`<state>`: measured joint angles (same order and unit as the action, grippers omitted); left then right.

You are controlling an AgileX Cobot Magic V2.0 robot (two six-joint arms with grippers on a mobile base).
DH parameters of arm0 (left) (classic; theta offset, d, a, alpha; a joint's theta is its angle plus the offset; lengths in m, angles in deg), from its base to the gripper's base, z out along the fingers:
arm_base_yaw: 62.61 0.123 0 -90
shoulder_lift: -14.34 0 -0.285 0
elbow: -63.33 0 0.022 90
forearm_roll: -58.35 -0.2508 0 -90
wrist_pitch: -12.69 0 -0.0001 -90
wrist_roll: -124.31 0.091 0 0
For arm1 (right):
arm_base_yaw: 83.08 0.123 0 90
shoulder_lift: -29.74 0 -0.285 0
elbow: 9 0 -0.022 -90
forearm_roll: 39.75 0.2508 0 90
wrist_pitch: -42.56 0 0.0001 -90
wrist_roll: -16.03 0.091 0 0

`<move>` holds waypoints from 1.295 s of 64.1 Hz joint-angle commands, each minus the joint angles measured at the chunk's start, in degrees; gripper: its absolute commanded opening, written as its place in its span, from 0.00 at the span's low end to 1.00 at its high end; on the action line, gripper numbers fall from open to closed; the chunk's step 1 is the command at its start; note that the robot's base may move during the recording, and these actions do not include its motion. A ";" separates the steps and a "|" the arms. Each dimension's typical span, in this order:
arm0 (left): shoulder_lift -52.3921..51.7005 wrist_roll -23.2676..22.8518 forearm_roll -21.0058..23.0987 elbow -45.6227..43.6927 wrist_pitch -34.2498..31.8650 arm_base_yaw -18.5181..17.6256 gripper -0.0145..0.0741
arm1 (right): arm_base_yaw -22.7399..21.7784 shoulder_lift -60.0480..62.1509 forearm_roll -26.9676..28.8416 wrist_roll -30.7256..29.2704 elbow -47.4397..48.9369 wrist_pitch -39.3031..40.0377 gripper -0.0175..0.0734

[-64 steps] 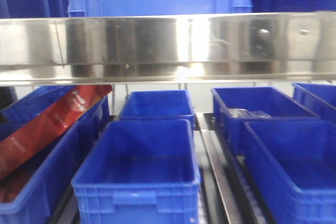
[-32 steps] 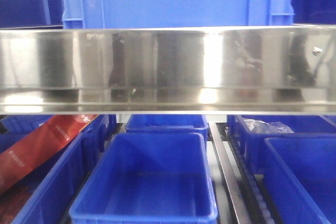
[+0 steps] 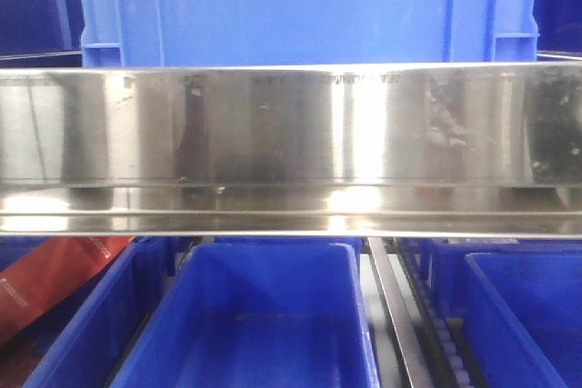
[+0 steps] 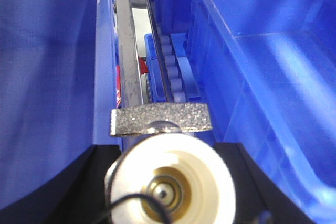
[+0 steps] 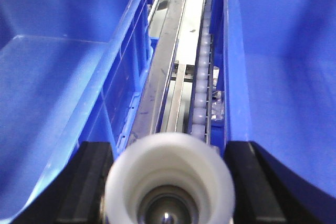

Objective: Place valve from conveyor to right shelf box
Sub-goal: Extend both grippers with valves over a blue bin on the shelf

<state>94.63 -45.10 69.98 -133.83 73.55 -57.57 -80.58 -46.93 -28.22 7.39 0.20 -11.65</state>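
The left wrist view shows a cream round part, speckled metal tab at 12 o'clock; the right wrist view shows a white round part. Blue plastic crates flank both. At 8 o'clock under the steel shelf rail, a red packet carries unreadable print.

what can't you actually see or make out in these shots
- Front view: the steel shelf rail hides whatever lies behind it.
- Front view: the red packet is cut off by the left edge, and its print is unreadable.
- Each wrist view: a blurred white round part fills the bottom; gripped or not is unclear.
- Conveyor: only partly in view.
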 commanded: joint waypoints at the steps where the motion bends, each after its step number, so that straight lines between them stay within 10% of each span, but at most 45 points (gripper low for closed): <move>1: -0.57 -0.27 0.80 -0.73 -2.32 -0.30 0.04 | 0.05 0.79 -0.17 -0.37 0.93 3.64 0.01; 83: -0.57 -0.27 0.80 -0.73 -2.32 -0.30 0.04 | 0.05 0.79 -0.17 -0.37 0.93 3.75 0.01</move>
<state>94.63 -45.10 69.98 -133.83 73.55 -57.57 -80.58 -46.93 -28.22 7.39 0.20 -11.65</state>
